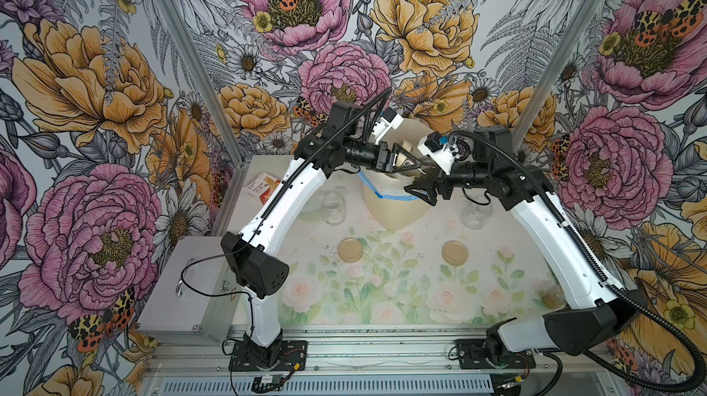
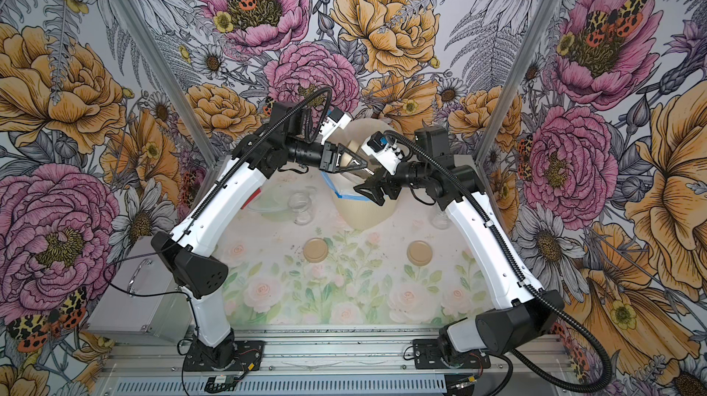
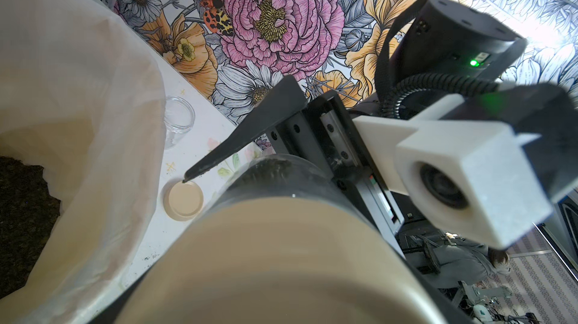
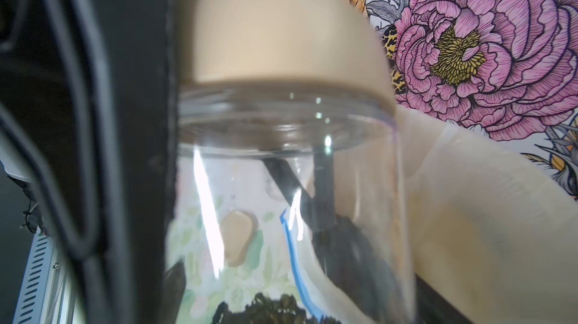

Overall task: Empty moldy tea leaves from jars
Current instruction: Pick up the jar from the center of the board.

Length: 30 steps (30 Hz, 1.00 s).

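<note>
1. The held jar (image 4: 287,181) spans the gap between my two grippers above the bin (image 1: 394,210). Its long axis runs along the line from one gripper to the other.
2. Its lid (image 4: 275,31) points at the left gripper (image 1: 415,162), which is closed around it in both top views.
3. The glass base points at the right gripper (image 1: 415,184). Those jaws stand wide about the body, and I cannot tell whether they press on it.
4. The moldy tea leaves (image 4: 275,306) sit at the base end, nearest the right gripper.
5. I judge the lid must twist off about that axis before I tip.
6. Two empty jars (image 1: 334,206) and two loose lids (image 1: 350,250) rest on the table (image 1: 401,298).
</note>
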### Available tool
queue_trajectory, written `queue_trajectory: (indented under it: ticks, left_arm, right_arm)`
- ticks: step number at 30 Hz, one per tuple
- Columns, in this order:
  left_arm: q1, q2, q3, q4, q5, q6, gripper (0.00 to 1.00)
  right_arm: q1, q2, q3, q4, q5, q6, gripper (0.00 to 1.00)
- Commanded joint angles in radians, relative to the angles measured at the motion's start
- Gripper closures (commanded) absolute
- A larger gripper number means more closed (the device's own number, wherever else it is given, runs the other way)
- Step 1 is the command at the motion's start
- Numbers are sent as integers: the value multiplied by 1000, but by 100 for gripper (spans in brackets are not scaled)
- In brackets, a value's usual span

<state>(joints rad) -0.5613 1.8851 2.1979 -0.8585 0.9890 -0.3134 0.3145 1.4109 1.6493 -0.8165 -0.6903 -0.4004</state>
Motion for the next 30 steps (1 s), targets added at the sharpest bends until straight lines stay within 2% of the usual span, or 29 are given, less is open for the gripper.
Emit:
queue_trajectory:
  ticks: [1, 11, 24, 27, 30]
  left_arm:
    - [-12, -43, 3, -13, 60, 35, 45]
    - [-35, -31, -17, -50, 51, 55, 45]
    - [-74, -6, -10, -82, 31, 70, 45]
    - [-75, -6, -12, -87, 31, 75, 45]
    - [-72, -8, -16, -92, 33, 77, 45]
  right_arm:
    - [1, -49, -22, 16, 52, 4, 0]
    - [16, -90, -81, 15, 96, 3, 0]
    - [44, -72, -92, 17, 144, -4, 1]
    - [46, -65, -92, 18, 140, -5, 5]
    - [46, -62, -94, 18, 139, -11, 15]
